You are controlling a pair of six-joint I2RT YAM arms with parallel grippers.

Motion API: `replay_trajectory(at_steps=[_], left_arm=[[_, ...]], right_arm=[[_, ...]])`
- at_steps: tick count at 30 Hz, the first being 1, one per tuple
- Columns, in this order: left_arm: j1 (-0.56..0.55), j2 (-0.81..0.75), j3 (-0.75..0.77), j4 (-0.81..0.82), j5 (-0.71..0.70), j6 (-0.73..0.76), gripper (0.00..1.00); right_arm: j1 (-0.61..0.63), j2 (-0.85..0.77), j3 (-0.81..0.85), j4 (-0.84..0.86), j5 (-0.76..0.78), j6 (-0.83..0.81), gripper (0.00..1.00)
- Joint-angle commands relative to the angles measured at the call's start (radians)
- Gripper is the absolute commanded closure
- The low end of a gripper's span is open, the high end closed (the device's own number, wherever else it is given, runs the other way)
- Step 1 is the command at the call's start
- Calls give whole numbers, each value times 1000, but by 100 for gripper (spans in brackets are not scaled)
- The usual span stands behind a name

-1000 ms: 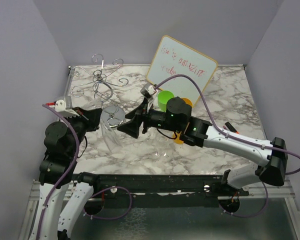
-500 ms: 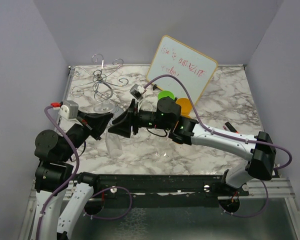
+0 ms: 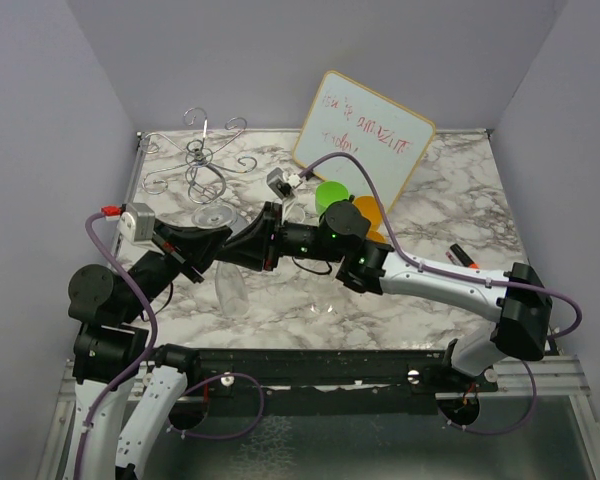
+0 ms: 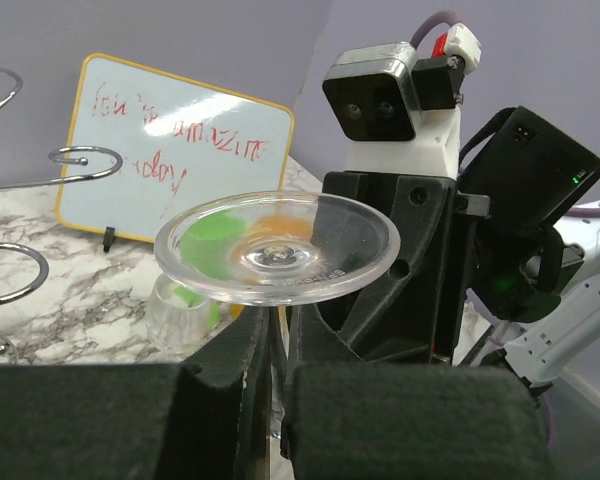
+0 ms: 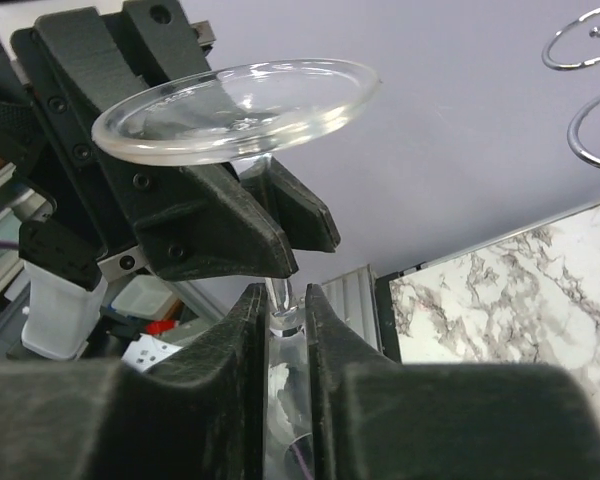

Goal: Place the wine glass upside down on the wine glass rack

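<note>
- The left gripper (image 4: 275, 345) is clenching the thin stem of the wine glass (image 4: 277, 248) just under its round foot, reaching in from the near left side of the wine glass rack (image 3: 202, 165).
- The glass is hanging upside down in the air (foot up, bowl down) on the near side of the rack, apart from it and not touching any of its wire loops.
- The right gripper (image 5: 282, 295) is coming in from the rack's right, its two fingers sitting close on either side of the same stem, below the left gripper's fingers. I cannot tell whether they are pressing on it.
- A green cup (image 3: 330, 193) and an orange cup (image 3: 370, 208) are standing on the marble table (image 3: 460, 200), to the right of the rack.
- The rack is standing at the far left of the table.
- A whiteboard (image 3: 365, 140) with red writing is leaning at the back, to the right of the rack.
</note>
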Motion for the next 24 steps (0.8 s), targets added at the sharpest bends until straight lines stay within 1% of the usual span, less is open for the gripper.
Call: replay_trajectory(at_steps=[1, 5, 7, 8, 10, 14, 15, 16, 19, 20, 22, 24], left_arm=[[2, -19, -13, 78, 55, -42, 100], [2, -16, -14, 88, 56, -55, 100], [2, -18, -20, 88, 40, -63, 100], [2, -20, -22, 87, 31, -66, 97], [2, -26, -29, 84, 12, -69, 81], [2, -33, -29, 67, -19, -73, 41], [2, -34, -25, 61, -26, -74, 32], [2, -34, -20, 50, -35, -71, 26], [2, -32, 12, 3, -78, -57, 11], [2, -29, 25, -16, -98, -50, 7], [2, -22, 60, -61, -163, -41, 2], [2, -5, 104, -109, -225, -34, 1]], right_arm=[[6, 0, -30, 88, -18, 19, 85], [6, -10, -41, 97, -6, 16, 99], [6, -21, -50, 101, 16, 19, 100], [6, -26, -56, 104, 27, 19, 99], [6, -43, -69, 113, 53, 17, 100], [6, -97, -101, 103, 139, -9, 99], [6, -115, -110, 90, 170, -24, 99], [6, -134, -118, 74, 204, -36, 99], [6, -195, -135, 5, 332, -94, 100], [6, -214, -135, -20, 370, -123, 100], [5, -239, -121, -87, 475, -187, 100], [5, -247, -95, -149, 577, -257, 99]])
